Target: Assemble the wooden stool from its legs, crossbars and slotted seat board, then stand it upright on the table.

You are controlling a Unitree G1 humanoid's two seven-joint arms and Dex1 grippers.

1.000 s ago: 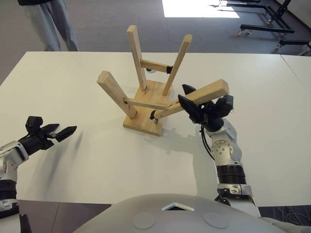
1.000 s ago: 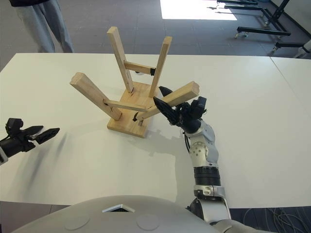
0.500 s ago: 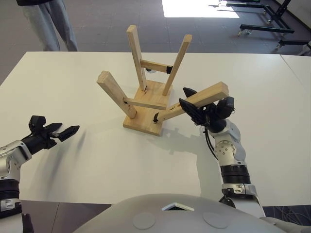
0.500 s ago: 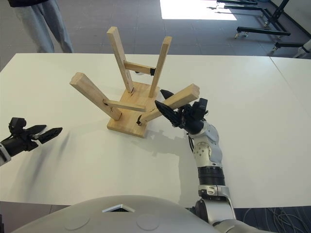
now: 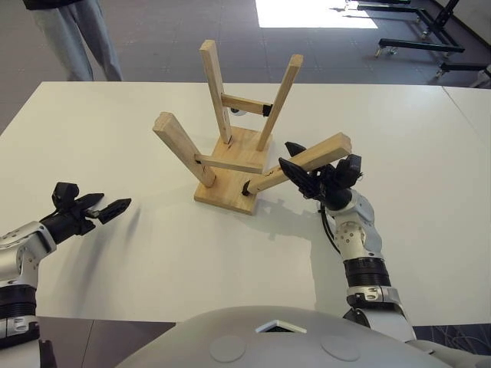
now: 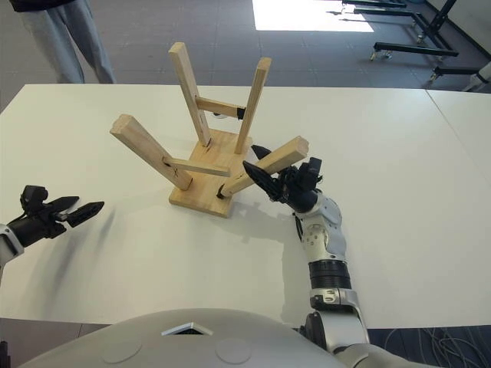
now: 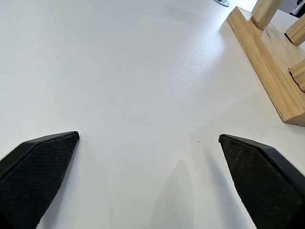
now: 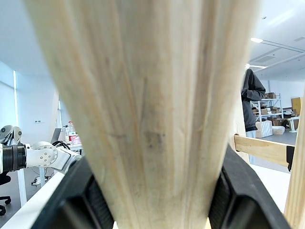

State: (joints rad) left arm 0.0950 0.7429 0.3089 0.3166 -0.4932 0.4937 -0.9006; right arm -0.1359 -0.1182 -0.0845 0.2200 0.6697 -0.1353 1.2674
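1. The stool is noted upside down on the table. The seat board lies flat and four legs point upward.
2. The two far legs are joined by a crossbar. A second crossbar runs from the near left leg toward the near right leg.
3. The near right leg is tilted well outward, with its lower end at the board's near corner. It is judged not fully seated. Whether the crossbar end sits in its slot cannot be told.
4. The right gripper is clamped around this tilted leg, one finger on either side, presumably so the leg can be levered upright.
5. The left gripper is held spread and empty, low over the table and well apart from the stool. It is judged to be kept ready for bracing the board.
6. The stool is not yet turned upright.
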